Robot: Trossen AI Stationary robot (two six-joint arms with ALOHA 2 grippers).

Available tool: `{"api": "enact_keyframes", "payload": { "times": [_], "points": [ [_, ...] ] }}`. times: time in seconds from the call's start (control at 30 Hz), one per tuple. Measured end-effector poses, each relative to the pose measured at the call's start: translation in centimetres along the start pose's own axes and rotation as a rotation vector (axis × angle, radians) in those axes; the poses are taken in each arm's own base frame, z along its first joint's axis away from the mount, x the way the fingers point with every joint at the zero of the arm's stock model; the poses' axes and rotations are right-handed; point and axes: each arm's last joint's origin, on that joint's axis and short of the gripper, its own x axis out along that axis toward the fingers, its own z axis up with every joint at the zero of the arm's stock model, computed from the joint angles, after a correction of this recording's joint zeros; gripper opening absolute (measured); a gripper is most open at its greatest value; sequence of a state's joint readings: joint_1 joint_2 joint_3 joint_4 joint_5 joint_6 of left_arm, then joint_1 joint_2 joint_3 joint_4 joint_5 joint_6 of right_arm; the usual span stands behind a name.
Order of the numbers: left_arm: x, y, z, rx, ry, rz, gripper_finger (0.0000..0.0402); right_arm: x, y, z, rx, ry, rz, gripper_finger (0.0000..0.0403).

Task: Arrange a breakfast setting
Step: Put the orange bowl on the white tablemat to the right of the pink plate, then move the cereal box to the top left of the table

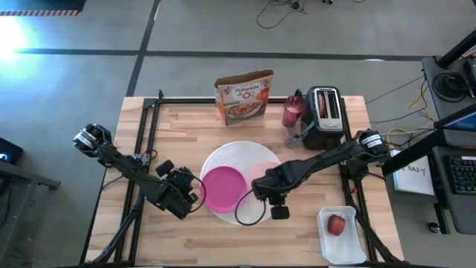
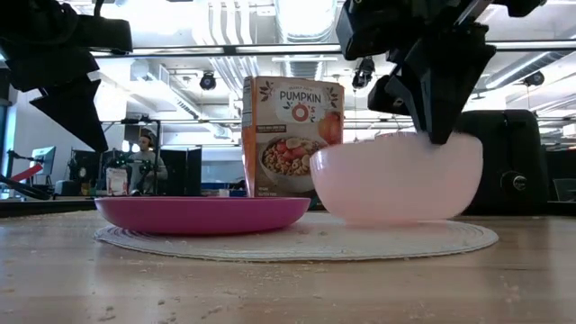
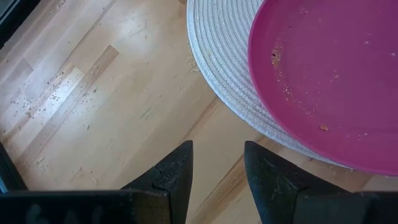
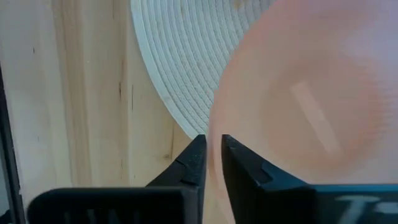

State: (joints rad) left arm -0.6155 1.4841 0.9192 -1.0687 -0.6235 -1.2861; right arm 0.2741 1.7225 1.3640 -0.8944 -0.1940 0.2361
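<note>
A large round white woven placemat lies mid-table. The smaller magenta plate (image 1: 224, 187) rests flat on its left half. The translucent peach bowl (image 1: 262, 173) stands upright on its right half, and my right gripper (image 1: 268, 187) is shut on the bowl's rim. My left gripper (image 1: 195, 192) is open and empty, just left of the magenta plate, over bare wood (image 3: 124, 112). The pink tumbler (image 1: 294, 112) stands at the back beside the toaster. A small red fruit (image 1: 337, 224) lies in a white tray. I do not see the bagel or any loose cereal. My right gripper pinches the bowl's rim (image 4: 214, 146) on its near side, one finger outside the wall (image 4: 194, 163) and one inside (image 4: 242, 167). The fingers come from above, pointing down. The bowl sits upright, its base (image 2: 396, 220) down at the white placemat; whether it rests there I cannot tell.
A Pumpkin O's cereal box (image 1: 244, 95) stands at the far edge, with a black toaster (image 1: 325, 115) to its right. The white tray (image 1: 342, 237) is at the near right corner. Bare wood lies left of and in front of the white placemat. A person sits in the room behind.
</note>
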Motion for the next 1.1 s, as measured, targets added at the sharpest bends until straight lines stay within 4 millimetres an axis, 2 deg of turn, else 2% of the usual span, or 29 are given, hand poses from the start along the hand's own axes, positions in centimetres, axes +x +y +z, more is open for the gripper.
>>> {"api": "enact_keyframes", "payload": {
  "times": [0.3, 0.57, 0.83, 1.1],
  "points": [
    [0.0, -0.1, 0.0, -0.015, 0.005, -0.009, 0.0127, -0.8, 0.1, -0.1, -0.012, -0.024, 0.003, 0.0117],
    [-0.5, 0.3, 0.3, 0.015, -0.002, -0.03, 0.0127, -2.4, 0.3, -0.4, -0.02, -0.068, 0.013, 0.0155],
    [-1.3, 1.9, 1.8, 0.127, -0.031, -0.07, 0.0127, -5.0, 0.4, -1.0, -0.027, -0.141, -0.004, 0.0159],
    [-1.8, 4.6, 4.6, 0.319, -0.191, -0.006, 0.0127, -7.8, -0.5, -1.7, -0.106, -0.23, -0.099, 0.0143]
  ]
}}
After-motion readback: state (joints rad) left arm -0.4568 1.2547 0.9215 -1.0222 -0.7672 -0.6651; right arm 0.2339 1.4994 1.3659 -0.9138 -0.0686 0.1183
